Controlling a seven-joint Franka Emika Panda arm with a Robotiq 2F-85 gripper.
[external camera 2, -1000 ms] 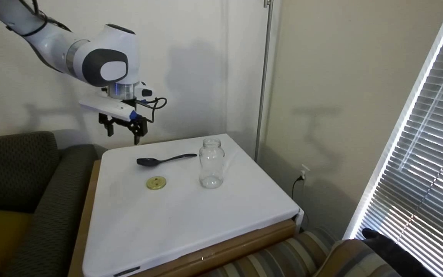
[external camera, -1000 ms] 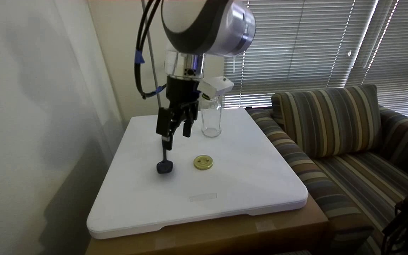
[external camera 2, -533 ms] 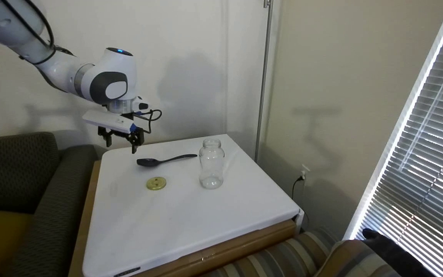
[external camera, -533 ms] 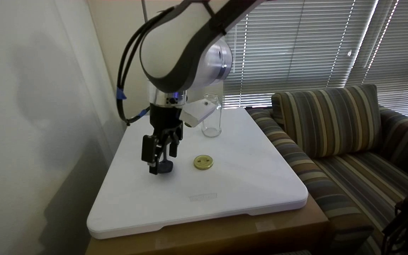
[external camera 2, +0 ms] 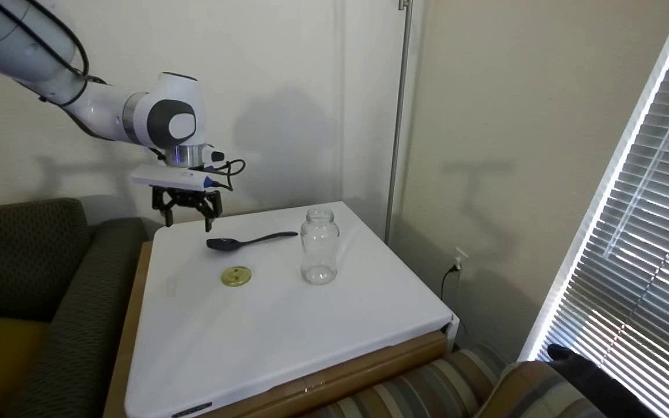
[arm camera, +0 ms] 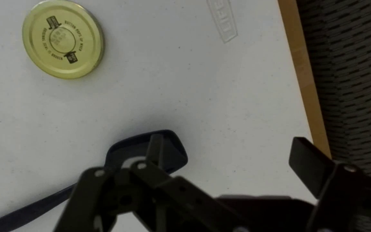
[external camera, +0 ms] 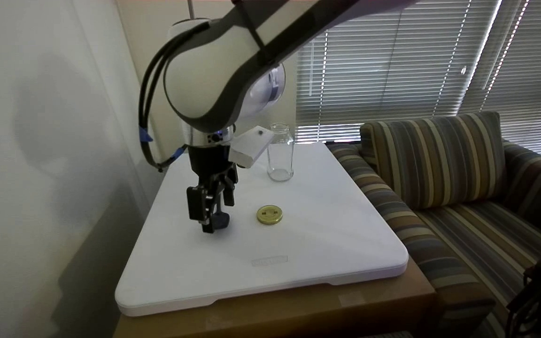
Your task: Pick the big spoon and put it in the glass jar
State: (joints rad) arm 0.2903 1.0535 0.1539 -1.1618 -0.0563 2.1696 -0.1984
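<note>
Over the last second the gripper (external camera 2: 189, 226) has come down and levelled out — it now hangs at the bowl end of the spoon (external camera 2: 245, 242), though how high I cannot tell. It is released: in the wrist view the fingers (arm camera: 156, 148) are spread wide and grasp nothing, one over the bowl, the other toward the edge of the table (external camera 2: 288, 331) by the dark couch (external camera 2: 15, 249). The spoon has not shifted; it lies along the edge by the wall (external camera 2: 294, 52), handle end nearer the corner by the pole (external camera 2: 399, 116). So I take this as lining up, with nothing picked yet. The fingers are spread roughly along the spoon, so a turn and a slide toward the handle would probably give a better hold. The jar (external camera 2: 320, 249) stands upright and uncovered, toward the edge across from the couch. The lid (external camera 2: 236, 276) lies flat beside the spoon, on the side of the striped sofa (external camera: 430, 164) — it might get nudged. The jar's mouth is narrow, so the spoon could knock its rim
</note>
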